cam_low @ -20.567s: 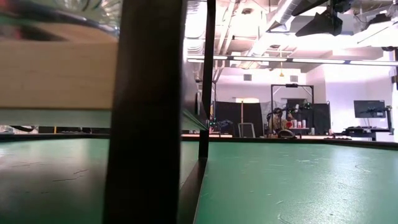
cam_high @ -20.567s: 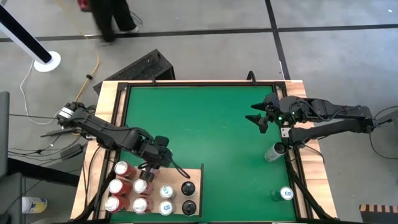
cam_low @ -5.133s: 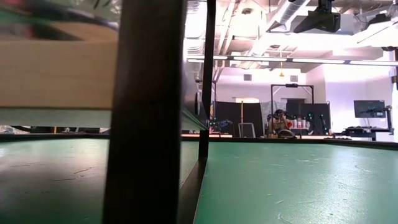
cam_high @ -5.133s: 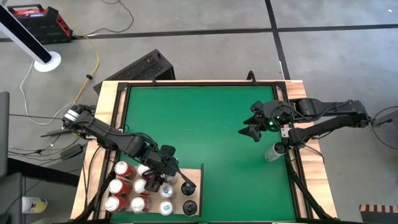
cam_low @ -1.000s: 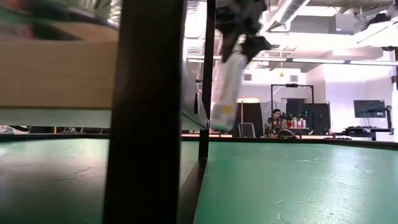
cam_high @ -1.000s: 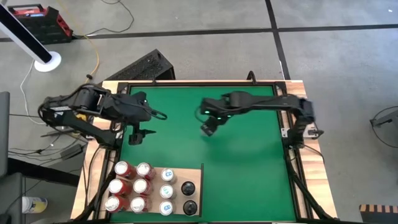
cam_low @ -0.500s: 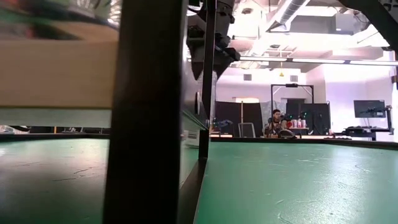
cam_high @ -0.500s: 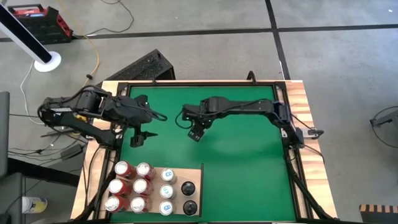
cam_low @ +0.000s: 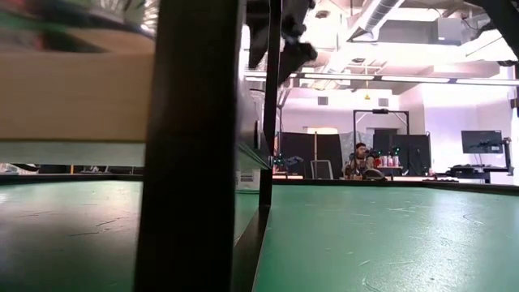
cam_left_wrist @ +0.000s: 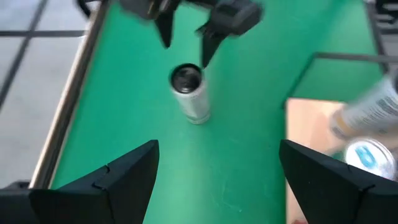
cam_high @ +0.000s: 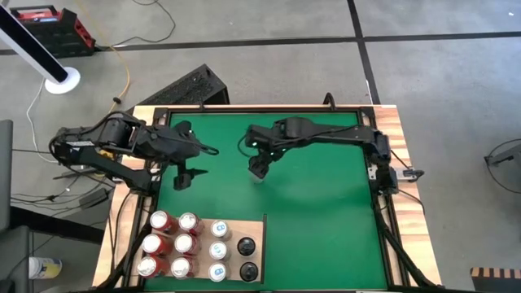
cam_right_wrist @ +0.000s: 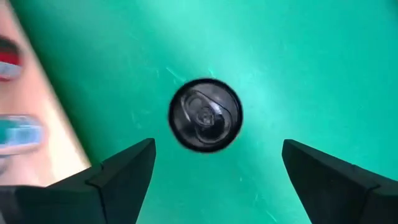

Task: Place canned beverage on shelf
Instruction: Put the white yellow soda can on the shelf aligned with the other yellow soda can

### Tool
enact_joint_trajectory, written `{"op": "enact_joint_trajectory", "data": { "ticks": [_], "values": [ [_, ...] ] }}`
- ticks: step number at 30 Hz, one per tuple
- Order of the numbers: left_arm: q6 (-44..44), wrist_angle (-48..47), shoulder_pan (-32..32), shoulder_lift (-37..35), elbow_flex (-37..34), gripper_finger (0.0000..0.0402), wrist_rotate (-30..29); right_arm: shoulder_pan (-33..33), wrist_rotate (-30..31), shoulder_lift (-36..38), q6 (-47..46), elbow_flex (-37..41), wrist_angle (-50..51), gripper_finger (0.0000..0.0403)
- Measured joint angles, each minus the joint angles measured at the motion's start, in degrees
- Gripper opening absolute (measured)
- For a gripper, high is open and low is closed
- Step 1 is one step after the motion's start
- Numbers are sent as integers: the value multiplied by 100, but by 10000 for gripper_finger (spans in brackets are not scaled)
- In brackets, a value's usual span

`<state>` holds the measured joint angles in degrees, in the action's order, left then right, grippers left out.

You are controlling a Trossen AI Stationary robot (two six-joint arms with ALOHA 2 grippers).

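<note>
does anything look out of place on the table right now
One can stands alone, upright, on the green mat, away from the cans grouped on the shelf. The open right end effector is directly above it.

Silver can point(cam_left_wrist: 191, 94) w/ dark top stands upright on green mat, mid-table toward left-center, nothing gripping it; seen from straight above in right wrist view point(cam_right_wrist: 205, 115), pull-tab lid dark & round. Shelf point(cam_high: 259, 224) = pale wood board at near edge of mat, left of center, well apart from that can. On it: red-top cans, white/blue-top cans & 2 black-top ones, all upright in rows, corner nearest the mat's middle bare
</note>
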<state>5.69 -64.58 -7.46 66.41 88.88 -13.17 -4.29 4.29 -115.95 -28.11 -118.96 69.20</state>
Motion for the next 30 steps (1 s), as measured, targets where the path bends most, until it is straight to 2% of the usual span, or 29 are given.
{"op": "enact_joint_trajectory", "data": {
  "ticks": [5,8,12,16,20,26,30],
  "values": [
    [911,505,7,47,-155,316,-1080,-42,4,602,301,-2,365,374],
    [1593,1237,118,120,-544,316,-1323,-74,42,974,456,-2,786,374],
    [2489,2121,435,404,-1042,316,-1020,-97,403,1451,515,-2,1530,374],
    [3066,2661,741,976,-1176,316,-672,-118,961,1975,432,208,2091,374],
    [3521,3010,899,1610,-1174,316,-364,-232,1034,2667,406,802,2033,374],
    [4364,3023,1077,2387,-1174,316,185,-416,1067,3677,153,2016,1848,374],
    [4568,3216,1127,2676,-1174,316,246,-486,1027,4347,127,2877,1488,374]
  ]
}}
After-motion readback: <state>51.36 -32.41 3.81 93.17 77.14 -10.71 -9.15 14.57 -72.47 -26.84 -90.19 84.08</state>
